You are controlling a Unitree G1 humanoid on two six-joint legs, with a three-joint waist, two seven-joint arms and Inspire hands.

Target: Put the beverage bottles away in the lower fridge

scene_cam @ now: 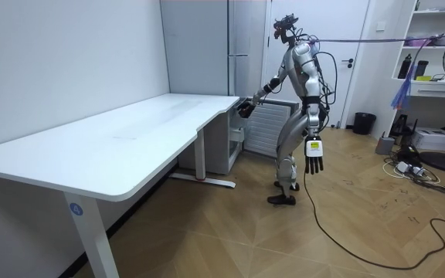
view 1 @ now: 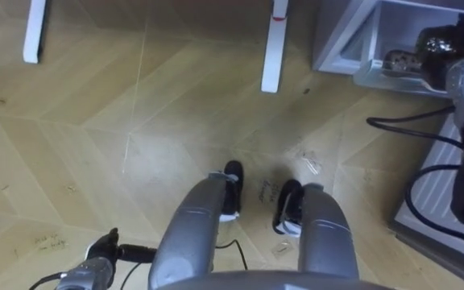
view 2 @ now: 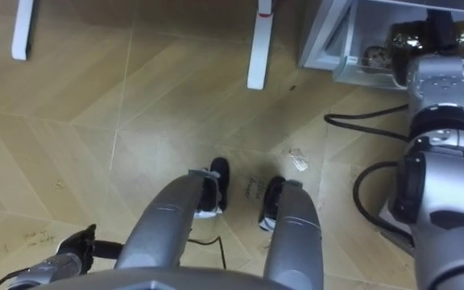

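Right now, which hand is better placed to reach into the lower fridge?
Right. The right hand is at the lower fridge opening, while the left hand hangs down by the leg, away from the fridge.

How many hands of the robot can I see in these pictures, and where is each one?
2. The black left hand hangs open beside its thigh; the black right hand reaches forward to the open white lower fridge beside the white desk.

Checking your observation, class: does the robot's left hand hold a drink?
No, the black left hand hangs open beside its thigh, fingers straight, holding nothing.
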